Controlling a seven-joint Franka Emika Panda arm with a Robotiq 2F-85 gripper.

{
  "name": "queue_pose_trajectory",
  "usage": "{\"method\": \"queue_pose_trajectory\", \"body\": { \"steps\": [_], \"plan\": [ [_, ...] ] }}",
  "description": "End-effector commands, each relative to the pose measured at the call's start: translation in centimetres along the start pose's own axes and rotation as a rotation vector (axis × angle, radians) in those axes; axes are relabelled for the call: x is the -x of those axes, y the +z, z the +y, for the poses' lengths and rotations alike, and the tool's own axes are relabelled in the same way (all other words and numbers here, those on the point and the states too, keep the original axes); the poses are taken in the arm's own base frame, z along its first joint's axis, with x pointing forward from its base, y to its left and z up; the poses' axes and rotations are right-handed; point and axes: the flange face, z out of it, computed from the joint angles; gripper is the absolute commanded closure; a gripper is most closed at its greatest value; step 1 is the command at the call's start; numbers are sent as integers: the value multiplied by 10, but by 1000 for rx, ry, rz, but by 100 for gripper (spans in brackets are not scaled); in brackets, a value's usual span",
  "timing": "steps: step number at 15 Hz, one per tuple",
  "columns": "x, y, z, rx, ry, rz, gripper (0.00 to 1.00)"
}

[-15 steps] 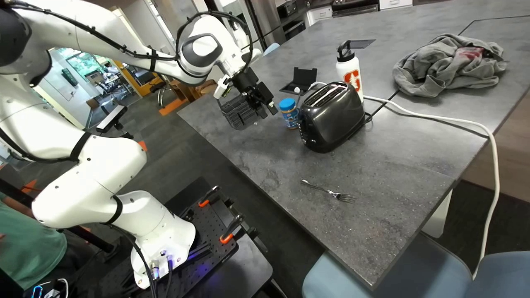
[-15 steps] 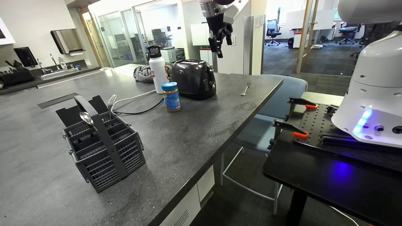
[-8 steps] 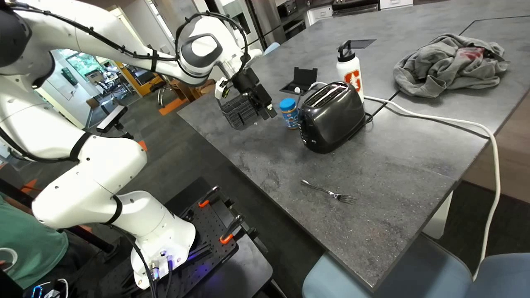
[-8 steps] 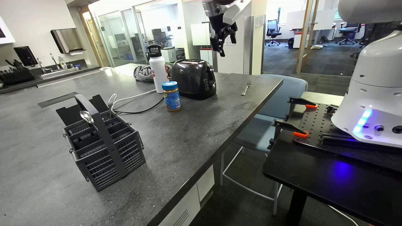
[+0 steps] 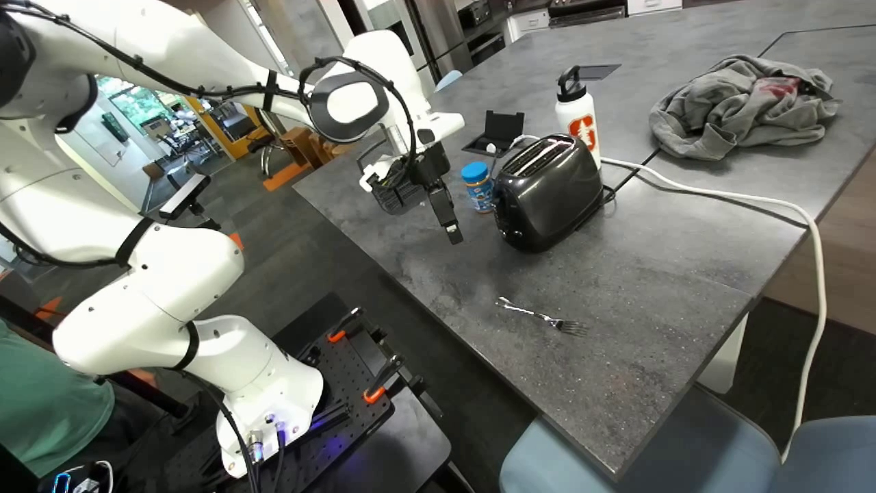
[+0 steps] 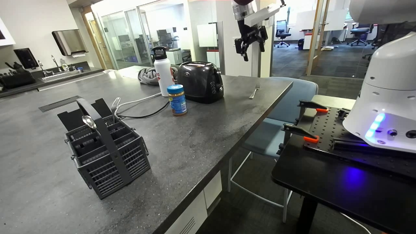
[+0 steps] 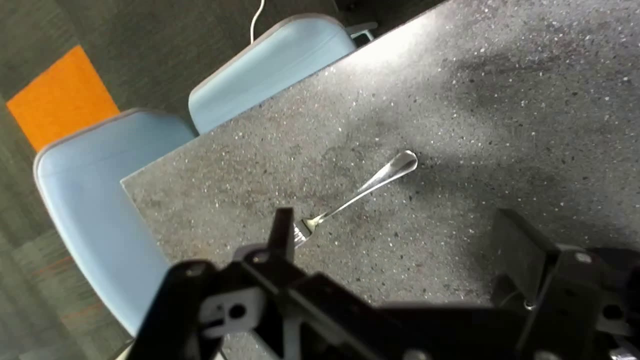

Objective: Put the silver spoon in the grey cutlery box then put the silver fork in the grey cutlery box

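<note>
My gripper (image 7: 395, 216) hangs above the table, jaws wide apart with nothing between them. Beneath it in the wrist view lies the silver fork (image 7: 360, 194), flat on the grey table; one finger (image 7: 283, 232) overlaps its prongs from this angle. Both exterior views show that fork (image 5: 544, 318) alone near the table's corner. The grey cutlery box (image 6: 113, 169) stands upright at the near left of an exterior view. The silver spoon (image 6: 89, 122) sticks up out of it, bowl uppermost, beside the handle. Another fork (image 6: 115, 104) rises at the box's far side.
A black toaster (image 5: 547, 195) stands between the lone fork and the box, with a blue-lidded jar (image 5: 477, 186) and a white bottle (image 5: 580, 118) close by. A grey cloth (image 5: 742, 113) lies farther off. Blue chairs (image 7: 95, 200) border the table corner; a white cord (image 5: 753, 198) crosses the table.
My gripper has swung away from the box side toward the lone fork, mostly in the last half second, and its wrist has turned. It stays open. Fork, spoon and box have not moved.
</note>
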Motion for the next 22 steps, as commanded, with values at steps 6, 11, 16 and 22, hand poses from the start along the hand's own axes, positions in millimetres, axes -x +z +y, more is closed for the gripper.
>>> {"method": "queue_pose_trajectory", "body": {
  "steps": [6,11,16,22],
  "plan": [
    [8,26,5,-128,160,-72,0],
    [5,40,34,-164,379,-199,0],
    [0,70,68,-269,550,-267,0],
    [-6,79,71,-357,636,-223,0]
  ]
}}
